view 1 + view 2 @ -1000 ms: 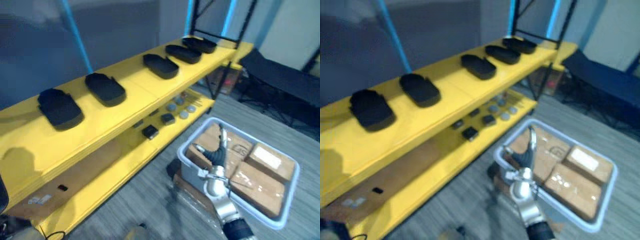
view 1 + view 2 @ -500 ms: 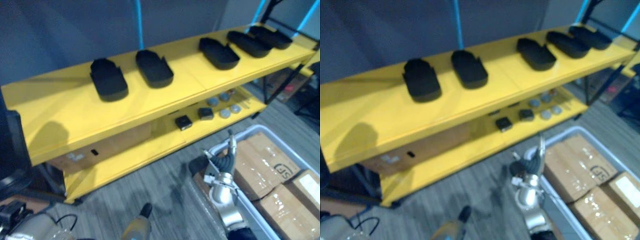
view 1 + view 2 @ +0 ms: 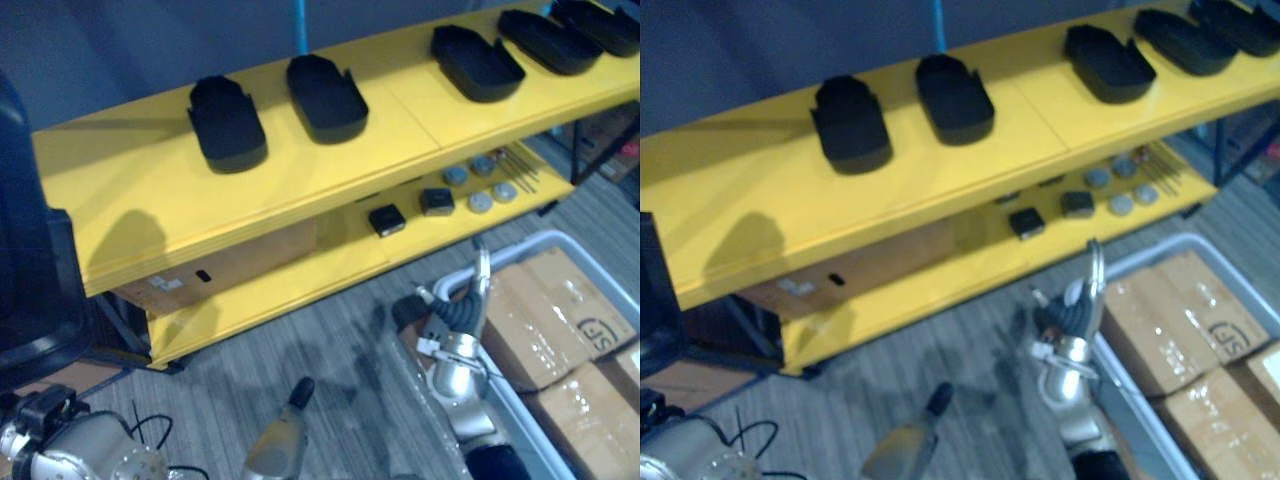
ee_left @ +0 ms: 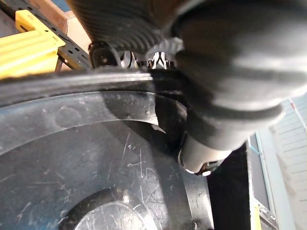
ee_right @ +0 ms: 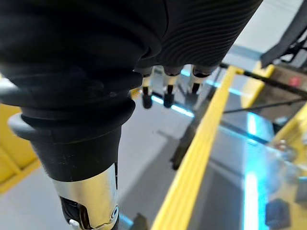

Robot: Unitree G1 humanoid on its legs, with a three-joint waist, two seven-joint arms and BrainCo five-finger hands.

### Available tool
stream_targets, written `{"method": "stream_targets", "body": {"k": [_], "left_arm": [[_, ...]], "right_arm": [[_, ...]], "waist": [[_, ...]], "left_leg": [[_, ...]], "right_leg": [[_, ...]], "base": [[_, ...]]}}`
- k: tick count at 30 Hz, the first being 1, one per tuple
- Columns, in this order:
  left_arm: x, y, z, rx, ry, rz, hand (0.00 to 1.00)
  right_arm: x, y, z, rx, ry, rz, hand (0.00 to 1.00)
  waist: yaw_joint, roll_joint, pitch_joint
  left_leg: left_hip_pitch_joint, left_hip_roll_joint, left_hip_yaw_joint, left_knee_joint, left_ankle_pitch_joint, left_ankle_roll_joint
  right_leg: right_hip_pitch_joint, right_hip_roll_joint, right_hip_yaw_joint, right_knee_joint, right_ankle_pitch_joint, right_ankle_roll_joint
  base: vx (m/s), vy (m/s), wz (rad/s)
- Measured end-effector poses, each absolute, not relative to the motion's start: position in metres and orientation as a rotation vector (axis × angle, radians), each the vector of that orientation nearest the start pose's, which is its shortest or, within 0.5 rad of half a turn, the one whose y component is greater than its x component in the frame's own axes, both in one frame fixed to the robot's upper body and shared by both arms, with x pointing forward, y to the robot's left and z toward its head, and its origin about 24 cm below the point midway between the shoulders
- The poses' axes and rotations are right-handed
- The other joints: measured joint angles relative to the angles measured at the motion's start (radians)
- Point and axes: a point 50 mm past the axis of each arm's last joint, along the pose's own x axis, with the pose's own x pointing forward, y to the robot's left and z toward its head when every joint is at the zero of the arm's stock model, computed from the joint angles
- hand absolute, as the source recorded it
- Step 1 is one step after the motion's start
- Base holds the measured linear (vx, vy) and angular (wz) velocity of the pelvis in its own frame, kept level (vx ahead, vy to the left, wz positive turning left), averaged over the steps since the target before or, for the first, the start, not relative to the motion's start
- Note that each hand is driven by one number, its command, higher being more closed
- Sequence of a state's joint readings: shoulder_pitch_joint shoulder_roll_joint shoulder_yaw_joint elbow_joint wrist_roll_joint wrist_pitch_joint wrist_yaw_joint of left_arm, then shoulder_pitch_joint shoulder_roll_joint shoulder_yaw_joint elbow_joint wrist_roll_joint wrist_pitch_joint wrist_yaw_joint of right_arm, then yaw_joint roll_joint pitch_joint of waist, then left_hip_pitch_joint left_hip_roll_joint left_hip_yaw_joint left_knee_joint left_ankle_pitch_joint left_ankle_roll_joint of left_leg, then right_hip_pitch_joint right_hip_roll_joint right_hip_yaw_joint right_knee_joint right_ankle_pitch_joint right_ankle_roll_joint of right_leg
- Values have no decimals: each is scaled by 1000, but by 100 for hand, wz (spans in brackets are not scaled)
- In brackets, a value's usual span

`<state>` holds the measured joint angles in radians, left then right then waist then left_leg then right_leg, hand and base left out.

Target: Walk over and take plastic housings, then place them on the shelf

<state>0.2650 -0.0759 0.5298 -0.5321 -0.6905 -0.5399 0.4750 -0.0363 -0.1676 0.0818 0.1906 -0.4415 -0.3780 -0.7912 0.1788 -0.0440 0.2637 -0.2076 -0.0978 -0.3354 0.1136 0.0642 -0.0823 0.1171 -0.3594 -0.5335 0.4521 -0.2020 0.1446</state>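
Black plastic housings (image 3: 227,122) lie in a row on top of the yellow shelf (image 3: 150,205). In front of the shelf the right hand (image 3: 452,322) hangs loosely open (holding nothing); the left hand (image 3: 278,440) is higher, off to the left, and I cannot tell its state.

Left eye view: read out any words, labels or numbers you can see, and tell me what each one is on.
On the taped brown cardboard box in the pale plastic crate: a dark printed mark, "SF".
On the plain brown cardboard box under the top board of the yellow shelf: a small pale label, too small to read.
On the black plastic housings: no print visible.
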Motion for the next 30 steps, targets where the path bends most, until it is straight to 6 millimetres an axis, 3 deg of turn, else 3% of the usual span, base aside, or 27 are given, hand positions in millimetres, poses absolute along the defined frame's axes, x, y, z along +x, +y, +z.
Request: {"method": "stream_targets", "body": {"k": [1, 3, 4, 5, 6, 7, 8, 10, 12, 13, 15, 16, 20, 22, 26, 30], "left_arm": [[110, 292, 128, -607, -867, 1041, 100], [109, 293, 126, -594, -843, 1046, 100], [110, 293, 126, -584, -835, 1051, 100], [111, 293, 128, -558, -823, 1056, 100], [113, 297, 133, -532, -829, 1036, 100], [115, 299, 136, -521, -835, 1024, 100], [122, 302, 139, -522, -843, 1013, 100], [143, 307, 137, -561, -831, 1004, 100], [166, 307, 126, -633, -764, 1008, 100], [170, 305, 124, -647, -747, 1003, 100], [173, 302, 119, -641, -694, 993, 100], [168, 298, 107, -653, -632, 1022, 100], [156, 297, 91, -654, -566, 1068, 100], [153, 301, 89, -686, -568, 1085, 100], [151, 318, 76, -706, -527, 1192, 100], [148, 354, 62, -696, -456, 1395, 100]], "right_arm": [[244, -179, 58, -457, -447, -547, 0], [246, -179, 68, -441, -492, -558, 0], [246, -180, 69, -441, -495, -561, 0], [245, -183, 69, -442, -496, -570, 0], [244, -184, 70, -440, -503, -578, 0], [244, -186, 71, -441, -511, -583, 0], [244, -190, 75, -455, -533, -590, 0], [241, -206, 81, -489, -561, -638, 0], [235, -223, 90, -515, -593, -693, 0], [233, -227, 92, -522, -605, -705, 0], [227, -230, 101, -521, -655, -715, 0], [228, -232, 104, -528, -666, -706, 0], [229, -237, 104, -550, -633, -701, 0], [228, -244, 107, -570, -635, -719, 0], [219, -258, 102, -583, -583, -765, 0], [203, -263, 79, -588, -462, -767, 0]], "waist": [[1, -2, -2], [-3, -8, -1], [-6, -8, -1], [-19, -5, -2], [-37, 9, -3], [-43, 6, -6], [-56, 13, -13], [-80, 21, -13], [-104, 17, -15], [-114, 13, -18], [-126, -26, -40], [-134, 23, -47], [-126, 86, -80], [-118, 101, -91], [-132, 98, -97], [-162, 51, -116]], "left_leg": [[2, 2, 7, 0, -3, 4], [38, 5, 33, -7, -16, 24], [54, 7, 45, -10, -23, 34], [92, 10, 48, -19, -31, 46], [112, 32, 36, -24, -38, 59], [121, 43, 33, -29, -39, 66], [123, 70, 17, -32, -38, 67], [118, 84, -15, -32, -42, 60], [114, 69, -53, -26, -49, 48], [112, 60, -70, -24, -52, 43], [102, 19, -81, -19, -76, 15], [108, 73, -1, -2, -87, 12], [140, 147, 126, -8, -73, -19], [159, 163, 177, -36, -64, -24], [173, 160, 221, -58, -62, -23], [203, 146, 267, -93, -58, -17]], "right_leg": [[-22, -7, 33, 41, 12, -4], [-115, -35, 159, 210, 106, -43], [-131, -44, 173, 253, 145, -59], [-165, -67, 186, 341, 261, -93], [-209, -71, 202, 409, 300, -129], [-230, -59, 215, 427, 209, -124], [-261, -7, 228, 393, 73, -124], [-261, 88, 302, 155, 9, -98], [-250, 141, 415, -35, 11, -70], [-239, 145, 422, -75, 18, -58], [-194, 142, 408, -161, 36, -40], [-159, 158, 364, -178, 45, -18], [-77, 207, 297, -209, 46, -23], [-52, 219, 282, -232, 46, -23], [-45, 206, 285, -247, 45, -24], [-45, 179, 293, -251, 42, -24]], "base": [[40, 58, -3], [68, 69, -22], [90, 71, -26], [111, 39, -4], [125, 12, 0], [153, -26, 5], [143, -37, 10], [130, -68, 35], [82, -143, 61], [77, -231, 81], [87, -307, 73], [100, -279, 53], [175, -212, 42], [143, -124, 23], [64, 1, -9], [22, 52, -18]]}}
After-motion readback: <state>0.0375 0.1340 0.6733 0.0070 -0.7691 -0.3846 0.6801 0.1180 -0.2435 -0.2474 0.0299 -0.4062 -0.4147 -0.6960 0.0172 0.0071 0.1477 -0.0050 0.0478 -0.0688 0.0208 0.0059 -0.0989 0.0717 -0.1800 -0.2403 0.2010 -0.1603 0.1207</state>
